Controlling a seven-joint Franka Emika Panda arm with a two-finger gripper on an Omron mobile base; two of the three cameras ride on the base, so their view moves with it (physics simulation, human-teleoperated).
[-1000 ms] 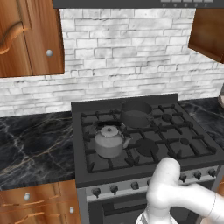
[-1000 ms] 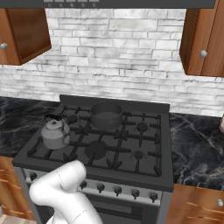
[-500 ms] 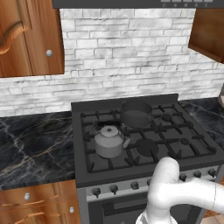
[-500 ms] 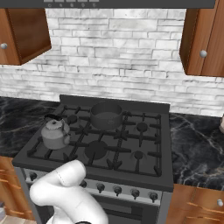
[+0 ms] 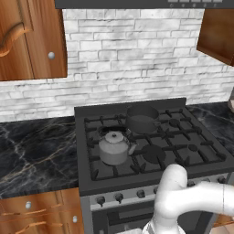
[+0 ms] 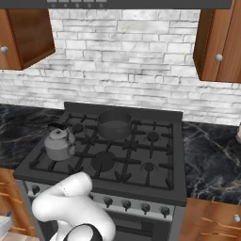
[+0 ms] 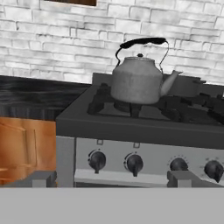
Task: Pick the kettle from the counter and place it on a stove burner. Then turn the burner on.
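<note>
kettle (image 5: 114,147) already sits on the front-left stove burner (image 7: 131,107); claw (image 7: 112,177), spread wide and empty, faces the unturned knobs (image 7: 97,160).

Dull-grey kettle (image 5: 114,147), black stove (image 5: 151,171), white-veined black counter (image 5: 36,155).

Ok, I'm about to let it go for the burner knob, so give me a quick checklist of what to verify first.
1. Kettle on the stove's front-left grate: ok.
2. Kettle upright, lid on: ok.
3. Gripper open and empty: ok.
4. Hand facing the knobs, below the kettle: ok.
5. Dark pot on a rear burner, apart from the kettle: ok.
6. Which knob serves the kettle's burner: cannot tell.
</note>
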